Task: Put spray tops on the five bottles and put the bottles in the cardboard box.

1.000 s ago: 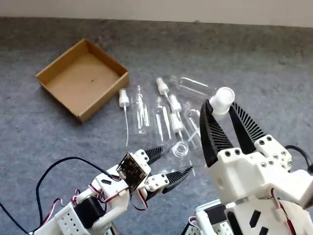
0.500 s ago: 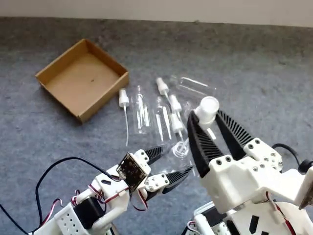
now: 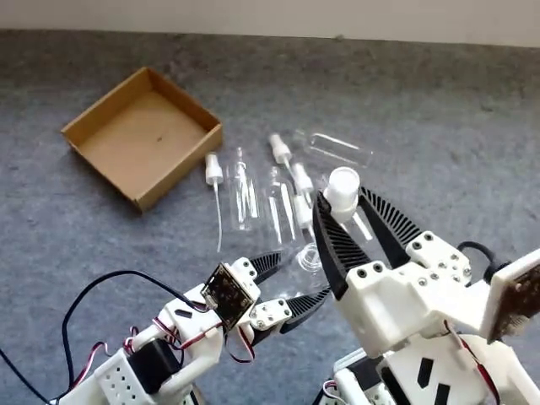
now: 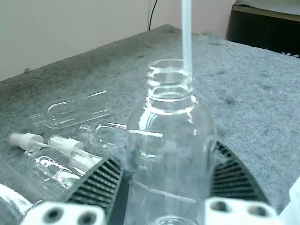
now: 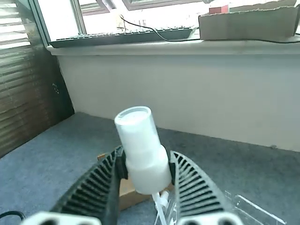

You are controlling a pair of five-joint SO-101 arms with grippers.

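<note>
Spray top (image 3: 342, 187) lowered over bottle (image 4: 171, 140), tube (image 4: 186, 37) seemingly entering neck (image 4: 171, 96)

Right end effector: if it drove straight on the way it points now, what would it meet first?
Probably nothing close. The right end effector, shut on the spray top, aims over the table at open air before a far wall; depth is unclear.
</note>
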